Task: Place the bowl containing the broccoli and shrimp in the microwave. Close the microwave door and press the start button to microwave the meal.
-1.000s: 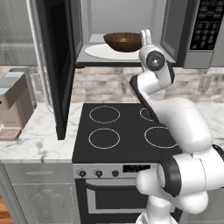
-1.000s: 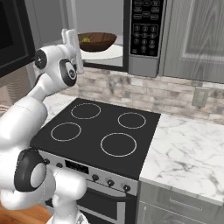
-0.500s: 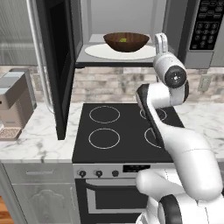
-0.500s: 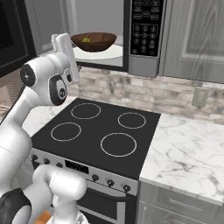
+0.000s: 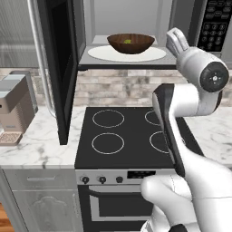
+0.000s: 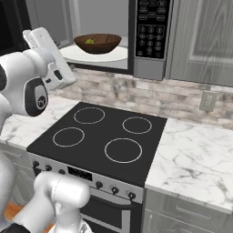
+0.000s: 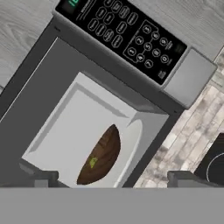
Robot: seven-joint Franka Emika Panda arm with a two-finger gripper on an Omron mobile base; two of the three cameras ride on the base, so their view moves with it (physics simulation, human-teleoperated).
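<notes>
The dark brown bowl [image 5: 130, 43] rests on the white turntable plate [image 5: 149, 54] inside the open microwave [image 5: 136, 13]. A yellow-green broccoli floret [image 5: 128, 41] shows in it; the shrimp is hidden by the bowl's wall. The microwave door [image 5: 61, 68] stands swung wide open to the left, its silver handle [image 5: 41, 59] facing out. My gripper [image 7: 111, 178] is open and empty, hovering in front of the microwave's mouth and to the right of the bowl [image 7: 100, 157], apart from it. The black keypad [image 6: 152, 27] sits right of the cavity.
Below the microwave lies a black cooktop [image 5: 122, 131] with four ring burners over an oven front. A beige appliance [image 5: 16, 106] stands on the marble counter at the left. More marble counter [image 6: 195, 159] and a wall outlet [image 6: 208, 101] lie to the right.
The hand has drawn back from the bowl and out of the microwave's mouth, shifting right in the left base view. The bowl stays on the turntable and the jaws stay wide.
</notes>
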